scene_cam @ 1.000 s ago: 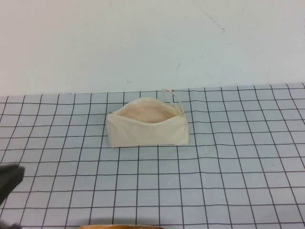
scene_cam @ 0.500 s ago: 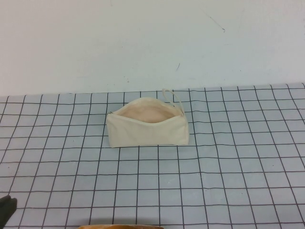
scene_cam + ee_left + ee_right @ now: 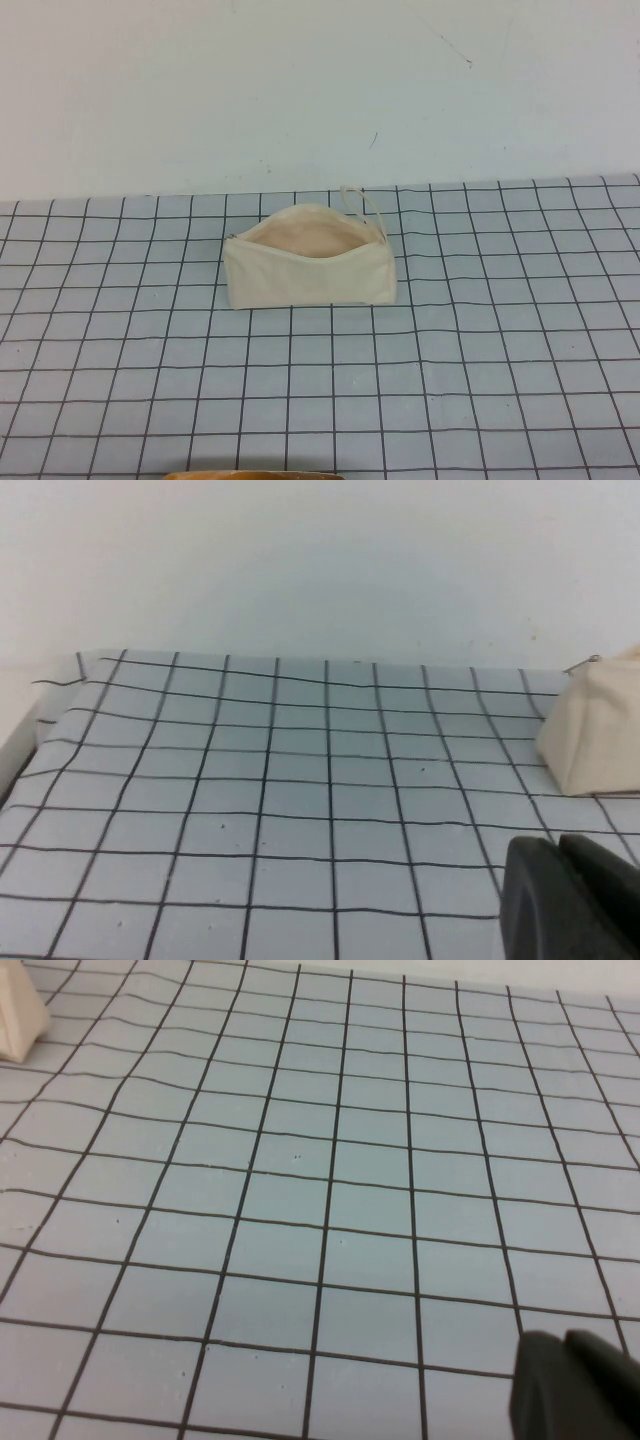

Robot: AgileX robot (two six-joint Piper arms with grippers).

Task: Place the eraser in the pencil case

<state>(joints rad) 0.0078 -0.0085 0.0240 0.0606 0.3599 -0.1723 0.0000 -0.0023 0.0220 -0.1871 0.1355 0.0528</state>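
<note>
The cream pencil case (image 3: 310, 270) stands on the grid-patterned mat in the middle of the high view, its top open and its pinkish lining showing, with a thin loop strap (image 3: 362, 205) at its back right. The eraser is not visible in any view. My left gripper (image 3: 560, 852) is shut and empty, low over the mat, with a corner of the pencil case (image 3: 595, 740) ahead of it. My right gripper (image 3: 565, 1342) is shut and empty over bare mat, far from a corner of the pencil case (image 3: 18, 1022). Neither gripper shows in the high view.
The grid mat (image 3: 480, 380) covers the table up to a white wall (image 3: 320, 90) behind it. A thin orange-brown edge (image 3: 250, 476) shows at the bottom of the high view. In the left wrist view the mat's edge (image 3: 20, 750) lies at the side.
The dark left gripper at the lower left of the high view has drawn back out of the frame. The pencil case has not moved.
</note>
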